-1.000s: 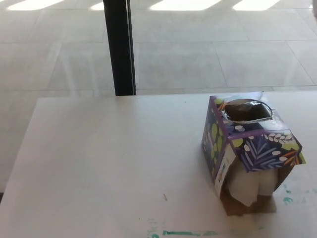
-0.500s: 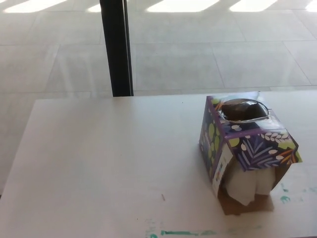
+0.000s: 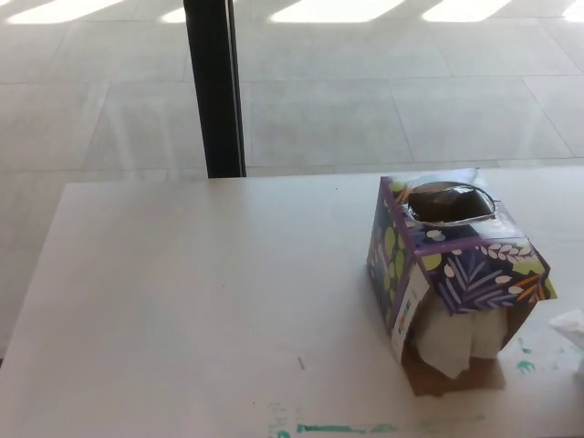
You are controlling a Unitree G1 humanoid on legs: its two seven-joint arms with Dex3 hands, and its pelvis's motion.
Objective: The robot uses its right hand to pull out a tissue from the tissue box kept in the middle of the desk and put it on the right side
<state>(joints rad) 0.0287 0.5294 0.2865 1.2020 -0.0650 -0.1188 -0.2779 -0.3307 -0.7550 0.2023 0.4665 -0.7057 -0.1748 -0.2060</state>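
A purple tissue box [image 3: 452,274] with a leaf print stands on the white desk [image 3: 201,292], right of its middle. Its oval top opening [image 3: 449,203] looks dark, with no tissue sticking up. The near side of the box is torn open, and white tissues [image 3: 453,339] bulge out there. At the right edge of the head view a bit of white tissue [image 3: 569,326] shows over the desk. Neither of my hands shows.
A black post [image 3: 214,87] rises behind the desk's far edge, with pale floor tiles beyond. Green marker marks [image 3: 333,427] run along the desk's near edge, and more lie to the right of the box.
A piece of white tissue has appeared at the right edge. The camera shifted slightly between the earliest frame and the later ones; the box has not moved.
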